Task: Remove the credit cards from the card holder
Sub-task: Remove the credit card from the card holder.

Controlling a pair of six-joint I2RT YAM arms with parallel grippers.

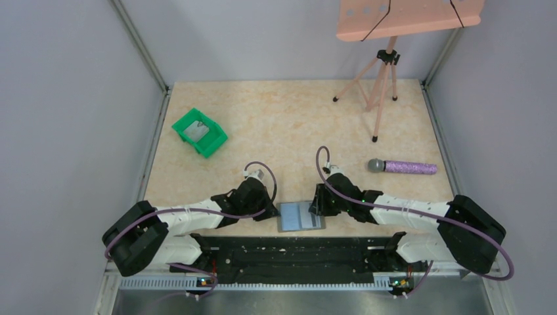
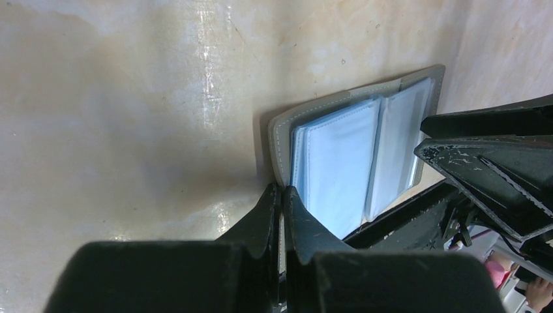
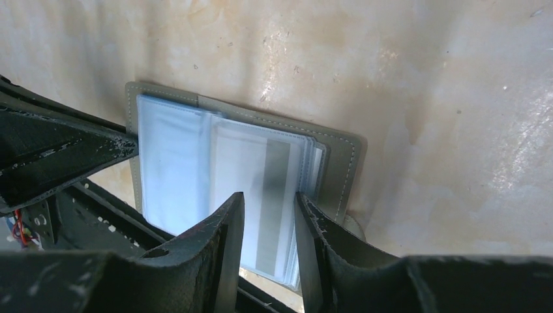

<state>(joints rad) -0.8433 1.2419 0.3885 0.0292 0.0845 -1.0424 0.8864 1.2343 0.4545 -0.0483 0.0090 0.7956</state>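
Beige marbled tabletop (image 1: 289,125), grey walls around. Small flat grey folding card holder (image 1: 301,216) lies open flat at the near table edge, between the two grippers, pale blue clear sleeves facing up.

Left gripper (image 1: 274,211) (image 2: 282,205) sits at the holder's left edge. Its jaws are pressed together on the grey stitched cover edge, and a thin grey strip shows between the fingers (image 2: 261,222).

Right gripper (image 1: 318,204) (image 3: 269,215) is over the right half of the card holder (image 3: 215,163). Its jaws are partly spread, one finger either side of the dark stripe (image 3: 275,195) under the top sleeve. Nothing is clamped between them; can't tell whether the tips touch the sleeve.

Farther back, well apart: green plastic bin (image 1: 199,132) at left, microphone with purple glitter handle (image 1: 402,167) at right, pink tripod stand (image 1: 381,82) at the far right.
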